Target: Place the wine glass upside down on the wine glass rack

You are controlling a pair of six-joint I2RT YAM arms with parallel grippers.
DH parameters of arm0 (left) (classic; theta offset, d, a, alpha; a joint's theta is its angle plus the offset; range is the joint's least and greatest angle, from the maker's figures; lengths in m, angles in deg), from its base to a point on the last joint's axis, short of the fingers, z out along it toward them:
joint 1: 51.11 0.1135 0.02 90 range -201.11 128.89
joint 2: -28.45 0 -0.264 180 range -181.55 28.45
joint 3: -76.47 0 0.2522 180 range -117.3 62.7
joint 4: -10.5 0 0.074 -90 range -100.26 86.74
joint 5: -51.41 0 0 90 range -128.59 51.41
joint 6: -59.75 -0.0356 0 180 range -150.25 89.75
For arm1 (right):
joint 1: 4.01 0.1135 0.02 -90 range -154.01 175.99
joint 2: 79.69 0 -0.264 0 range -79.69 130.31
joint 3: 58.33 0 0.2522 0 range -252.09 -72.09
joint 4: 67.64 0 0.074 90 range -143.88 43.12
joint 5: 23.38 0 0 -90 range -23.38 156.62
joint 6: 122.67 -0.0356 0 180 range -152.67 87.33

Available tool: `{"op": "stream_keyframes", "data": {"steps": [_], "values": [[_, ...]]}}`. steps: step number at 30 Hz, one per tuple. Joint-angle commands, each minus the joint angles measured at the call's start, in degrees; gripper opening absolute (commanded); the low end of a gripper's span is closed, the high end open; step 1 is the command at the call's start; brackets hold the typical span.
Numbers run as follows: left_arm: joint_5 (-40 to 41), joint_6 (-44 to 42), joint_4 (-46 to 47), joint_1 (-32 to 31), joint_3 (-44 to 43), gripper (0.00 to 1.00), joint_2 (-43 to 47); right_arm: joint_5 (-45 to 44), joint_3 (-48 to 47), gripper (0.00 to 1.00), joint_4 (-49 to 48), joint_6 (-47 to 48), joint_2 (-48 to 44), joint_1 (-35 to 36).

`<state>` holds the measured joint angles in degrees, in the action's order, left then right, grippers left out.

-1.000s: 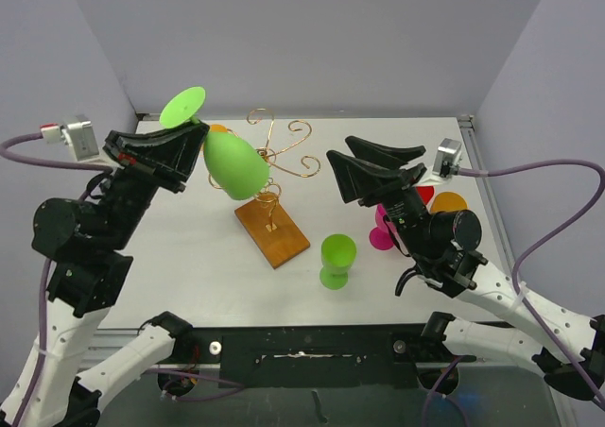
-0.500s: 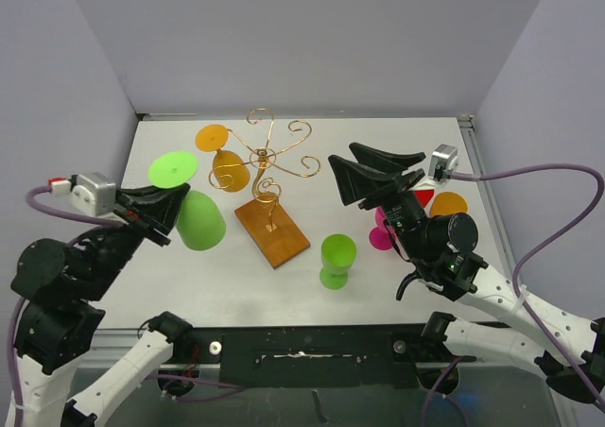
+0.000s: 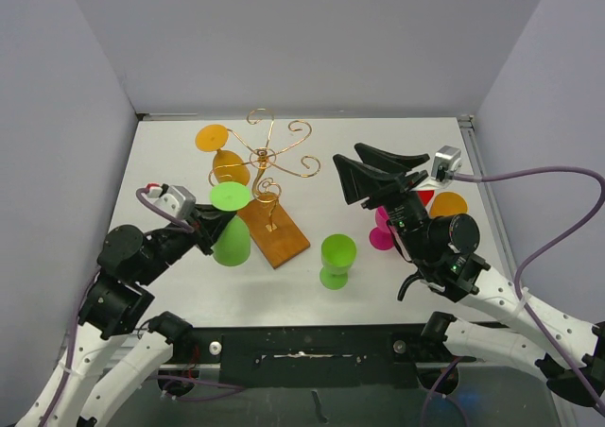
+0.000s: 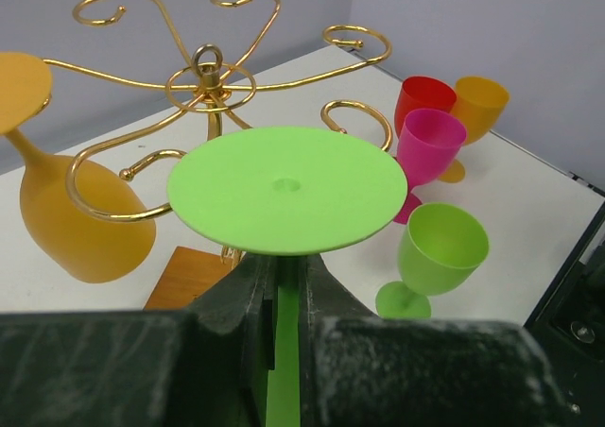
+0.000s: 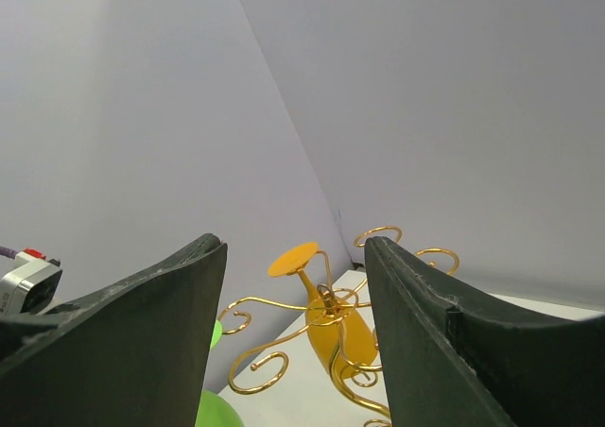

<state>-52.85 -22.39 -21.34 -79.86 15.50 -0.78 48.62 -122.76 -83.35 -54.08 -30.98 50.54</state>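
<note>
My left gripper (image 3: 210,225) is shut on the stem of a light green wine glass (image 3: 230,238), held upside down with its round foot (image 4: 286,188) on top, just left of the rack's wooden base (image 3: 272,232). The gold wire wine glass rack (image 3: 267,158) stands at the table's middle; it also shows in the left wrist view (image 4: 213,77) and the right wrist view (image 5: 326,323). An orange glass (image 3: 227,165) hangs upside down on the rack's left arm. My right gripper (image 3: 373,175) is open and empty, raised to the right of the rack.
A second green glass (image 3: 337,260) stands upright in front of the rack's base. Pink (image 3: 382,229), red (image 3: 422,196) and orange (image 3: 448,203) glasses stand at the right, partly behind my right arm. Walls enclose the table on three sides.
My left arm has swung down and toward the rack with the green glass, from high at the left to low beside the wooden base. The right gripper has barely moved.
</note>
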Motion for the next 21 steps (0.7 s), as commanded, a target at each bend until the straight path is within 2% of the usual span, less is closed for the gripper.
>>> {"op": "stream_keyframes", "data": {"steps": [1, 21], "values": [[-0.98, -0.12, 13.37, 0.19, 1.65, 0.0, -0.36, -0.81, 0.05, 0.61, -1.81, 0.58, -1.24, -0.42], [6.07, 3.1, 22.97, 0.21, 10.77, 0.0, -1.08, 1.44, 0.49, 0.6, -2.72, 0.46, -0.76, -0.58]]}}
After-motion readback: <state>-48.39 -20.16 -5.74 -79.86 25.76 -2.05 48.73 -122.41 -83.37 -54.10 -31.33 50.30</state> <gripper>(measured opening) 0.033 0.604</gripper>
